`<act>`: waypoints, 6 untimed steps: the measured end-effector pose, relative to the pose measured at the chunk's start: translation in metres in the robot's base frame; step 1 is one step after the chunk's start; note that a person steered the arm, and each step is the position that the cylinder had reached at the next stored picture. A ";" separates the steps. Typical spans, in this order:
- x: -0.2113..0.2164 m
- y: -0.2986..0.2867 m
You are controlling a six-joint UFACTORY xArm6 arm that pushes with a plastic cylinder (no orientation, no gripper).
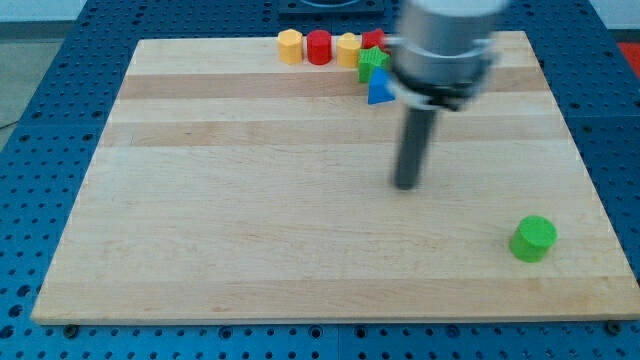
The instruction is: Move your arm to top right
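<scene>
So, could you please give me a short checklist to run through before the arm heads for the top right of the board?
1. My tip in view, near the board's middle: ok.
2. Tip apart from every block: ok.
3. Blue block and green block left of the rod, not on a line toward the top right: ok.
4. Green cylinder at the view's bottom right, away from that line: ok.
5. Top right corner of the board free of blocks: ok.

My tip [405, 185]: dark rod, upright, blurred; moving low over table [250, 240] right of centre, below blue block [379, 92], well apart from green cylinder [533, 239].
</scene>
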State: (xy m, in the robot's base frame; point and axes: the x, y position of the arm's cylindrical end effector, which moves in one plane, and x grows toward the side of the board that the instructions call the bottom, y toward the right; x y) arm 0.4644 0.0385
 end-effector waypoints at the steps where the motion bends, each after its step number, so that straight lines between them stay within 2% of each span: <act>1: -0.054 -0.100; 2: -0.084 -0.090; 3: -0.082 0.011; 4: -0.100 0.116; 5: -0.165 0.199; 6: -0.253 0.233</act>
